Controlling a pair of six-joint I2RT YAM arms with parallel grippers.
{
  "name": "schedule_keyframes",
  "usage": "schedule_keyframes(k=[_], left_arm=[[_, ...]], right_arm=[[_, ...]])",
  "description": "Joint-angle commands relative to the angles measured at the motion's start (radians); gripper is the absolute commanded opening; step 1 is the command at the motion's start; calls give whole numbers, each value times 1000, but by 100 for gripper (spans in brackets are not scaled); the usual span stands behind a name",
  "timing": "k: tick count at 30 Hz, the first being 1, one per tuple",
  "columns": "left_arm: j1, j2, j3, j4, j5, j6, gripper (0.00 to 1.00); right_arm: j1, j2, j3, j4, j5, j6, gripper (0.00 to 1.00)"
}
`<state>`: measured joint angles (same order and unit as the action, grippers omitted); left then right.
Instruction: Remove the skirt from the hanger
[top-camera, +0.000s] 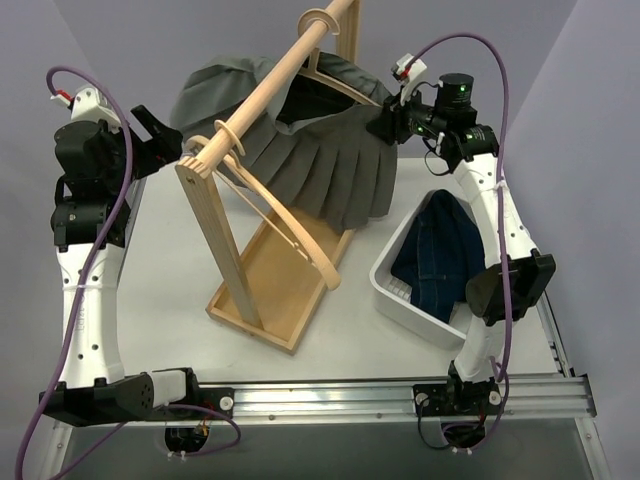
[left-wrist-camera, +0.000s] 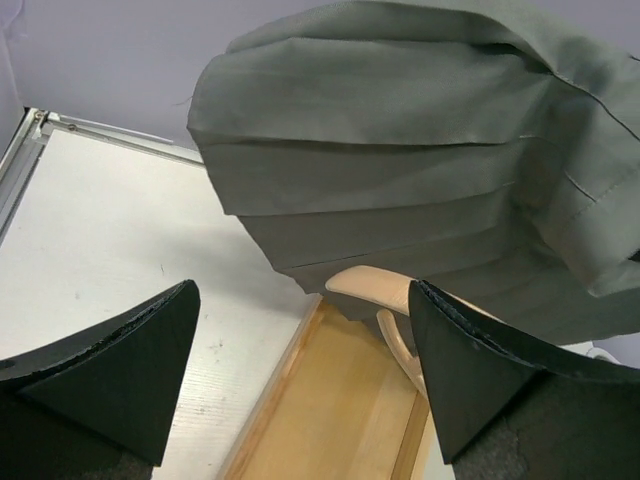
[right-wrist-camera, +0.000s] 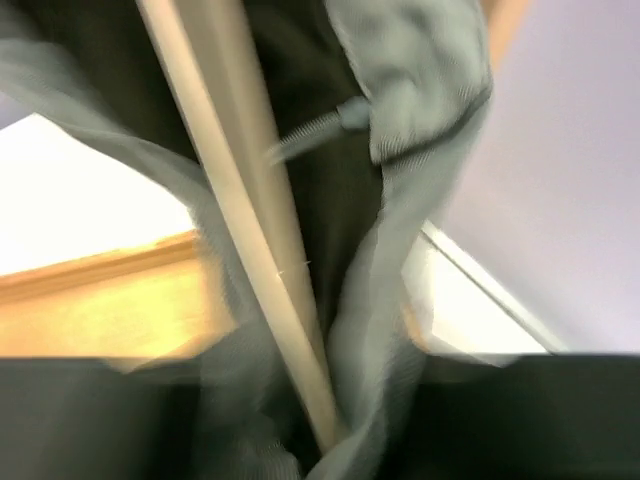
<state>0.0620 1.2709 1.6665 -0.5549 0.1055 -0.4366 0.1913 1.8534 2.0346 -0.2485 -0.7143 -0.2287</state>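
Note:
The grey pleated skirt (top-camera: 320, 170) hangs on a wooden hanger (top-camera: 340, 82) from the rack's rod (top-camera: 270, 82). My right gripper (top-camera: 385, 125) is at the skirt's right waist end. The right wrist view is blurred. There, the skirt's cloth (right-wrist-camera: 420, 100) and the hanger's bar (right-wrist-camera: 250, 220) run down between the jaws of the right gripper (right-wrist-camera: 320, 420), which press in on the bunched cloth. My left gripper (top-camera: 160, 135) stands wide open left of the skirt, holding nothing. In the left wrist view, the skirt's pleats (left-wrist-camera: 400, 170) hang above and beyond the left gripper (left-wrist-camera: 300, 290).
A second, bare wooden hanger (top-camera: 290, 225) hangs lower on the rod, over the rack's tray base (top-camera: 270, 290). A white bin (top-camera: 400, 290) at the right holds dark denim (top-camera: 440, 255). The rack's near upright (top-camera: 215, 240) stands between the arms.

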Motion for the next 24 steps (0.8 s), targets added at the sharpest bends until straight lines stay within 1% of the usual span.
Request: schedule_keyframes(k=[1, 2, 5, 7, 8, 9, 14, 15, 16, 17, 22, 24], left_arm=[[7, -50, 2, 50, 8, -28, 94], [7, -48, 7, 44, 5, -31, 94], [7, -54, 18, 24, -23, -36, 94], [7, -59, 24, 18, -44, -36, 94], [6, -59, 33, 16, -49, -36, 94], [7, -56, 41, 7, -49, -36, 94], [7, -53, 61, 0, -41, -37, 94], [7, -53, 62, 7, -40, -37, 94], [7, -53, 62, 15, -44, -36, 94], [7, -51, 59, 18, -50, -37, 94], [7, -15, 130, -43, -41, -16, 94], [6, -11, 134, -39, -3, -7, 94]], right_arm=[[10, 0, 82, 35, -109, 48, 7], [10, 15, 99, 37, -137, 58, 0], [13, 17, 107, 58, -191, 106, 0], [17, 1, 81, 107, -220, 156, 0], [26, -17, 66, 171, -241, 187, 0], [33, -25, 46, 192, -257, 209, 0], [82, -31, 87, 163, -336, 181, 0], [89, -25, 98, 172, -393, 193, 0], [94, -20, 111, 193, -407, 221, 0], [100, -17, 116, 215, -410, 267, 0], [187, -8, 147, 213, -363, 275, 0], [206, 3, 173, 207, -346, 285, 0]])
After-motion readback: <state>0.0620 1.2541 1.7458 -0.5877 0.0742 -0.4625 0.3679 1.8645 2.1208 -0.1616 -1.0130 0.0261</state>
